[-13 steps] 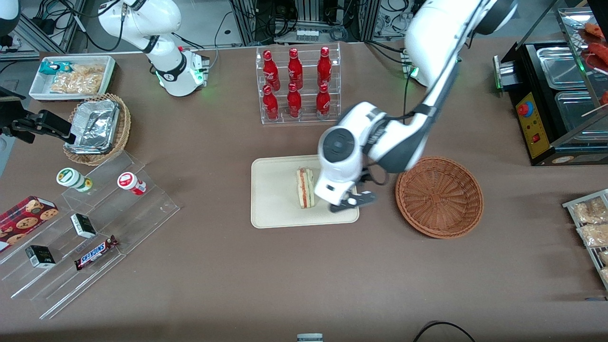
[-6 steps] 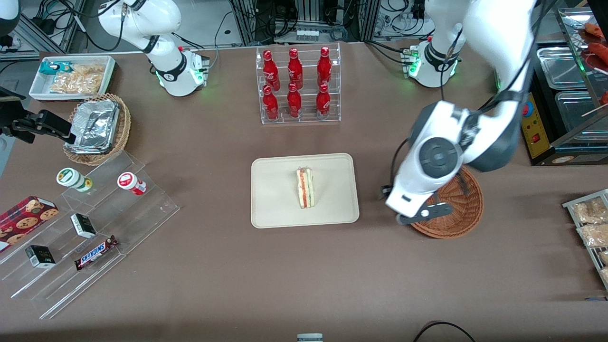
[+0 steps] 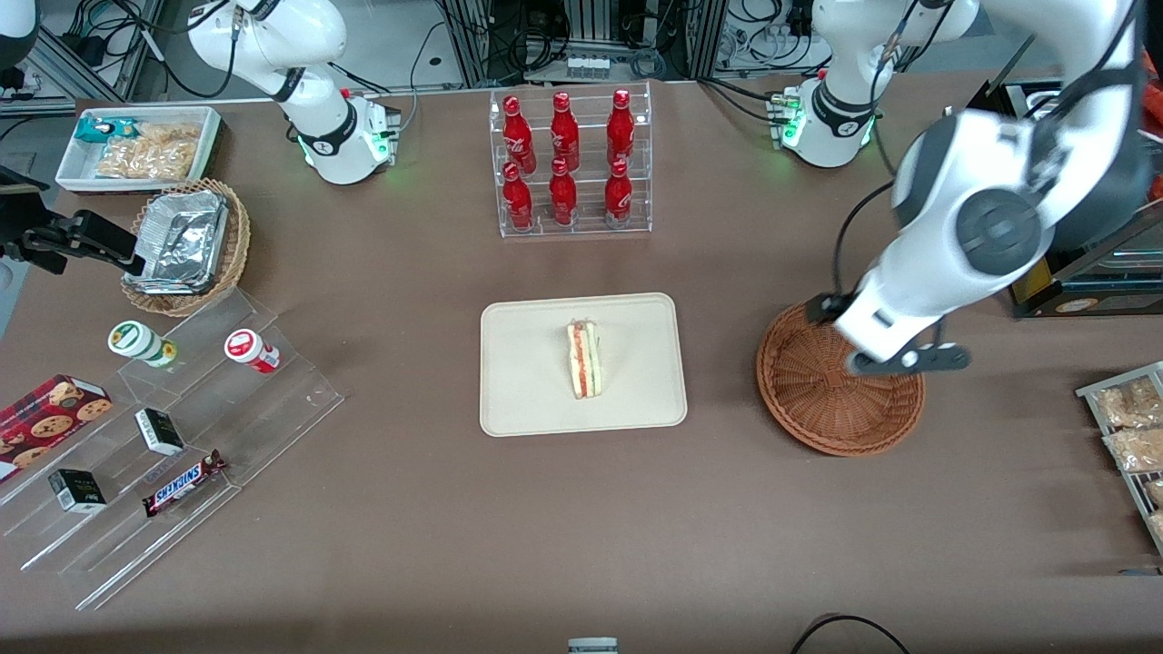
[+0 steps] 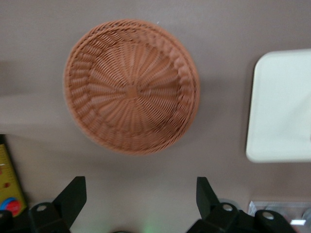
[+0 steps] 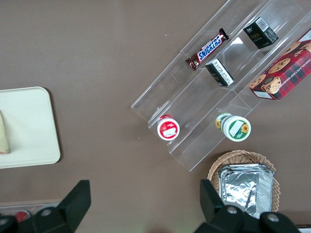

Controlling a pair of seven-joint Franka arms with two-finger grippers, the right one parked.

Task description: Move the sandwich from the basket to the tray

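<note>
The brown desk [image 3: 581, 527] carries everything. On it, near the middle, lies the tray [image 3: 527, 400], cream, rectangular, round-cornered, with a low rim. At about three o'clock from the tray, apart from it with bare desk between, sits the basket [image 3: 818, 409], round, shallow, reddish-brown wicker, with nothing in it in the wrist view. The sandwich [image 3: 584, 360] rests on the tray, a little toward the basket from its middle: a pale wedge with its layered cut edge up, showing red-orange, green and white bands, its long side running twelve to six o'clock.

The claw [image 4: 141, 196] hangs above the basket's rim at about one o'clock of the basket, its dark fingers [image 4: 73, 196] spread wide and holding nothing.

At twelve o'clock from the tray stands a clear rack of red bottles [image 3: 568, 163]. A stepped clear shelf [image 3: 182, 436] with snacks lies toward the parked arm's end. At three to four o'clock of the basket, bagged snacks [image 3: 1127, 427] line the desk's edge. Open desk lies between tray and basket and along the desk's six o'clock side.
</note>
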